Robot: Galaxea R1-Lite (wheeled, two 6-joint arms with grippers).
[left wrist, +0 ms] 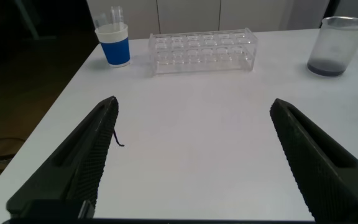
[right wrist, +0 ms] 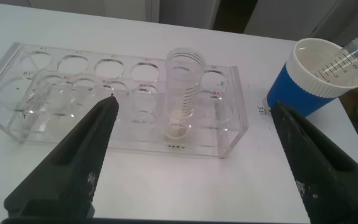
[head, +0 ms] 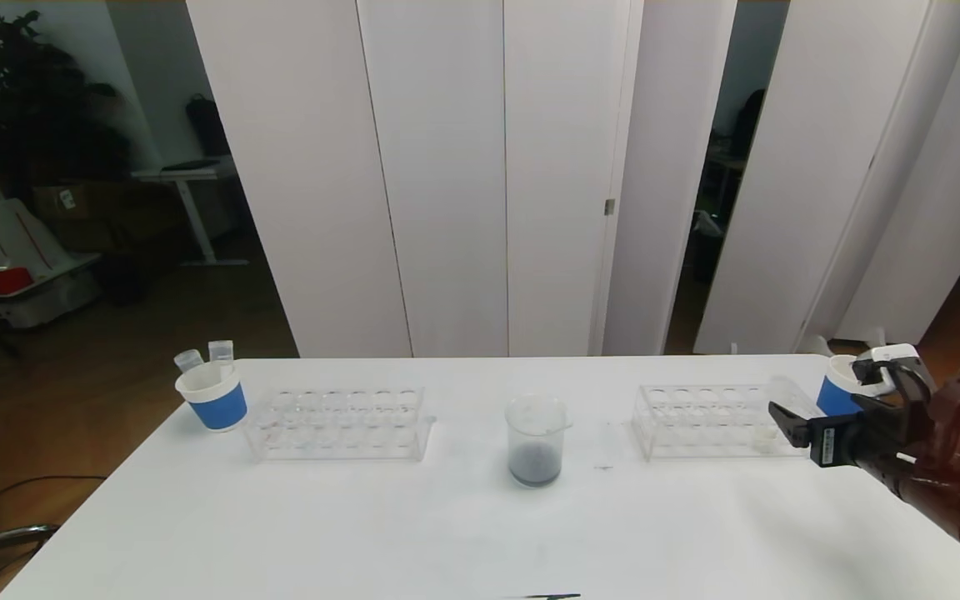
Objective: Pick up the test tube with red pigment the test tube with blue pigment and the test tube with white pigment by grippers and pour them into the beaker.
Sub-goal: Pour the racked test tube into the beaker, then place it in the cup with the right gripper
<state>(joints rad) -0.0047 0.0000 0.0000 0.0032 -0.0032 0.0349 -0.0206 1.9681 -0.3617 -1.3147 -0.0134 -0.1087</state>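
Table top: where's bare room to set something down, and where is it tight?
Free: the wide near strip of the white table in front of both clear plastic racks, left and right, and around the clear glass beaker. Crowded: the right rack's end, by the blue-and-white paper cup and open right pincer.

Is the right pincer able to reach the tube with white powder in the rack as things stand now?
Probably yes. The right pincer is open just before the rack, and the tube with white powder stands upright between its fingers' line, nothing blocking it.
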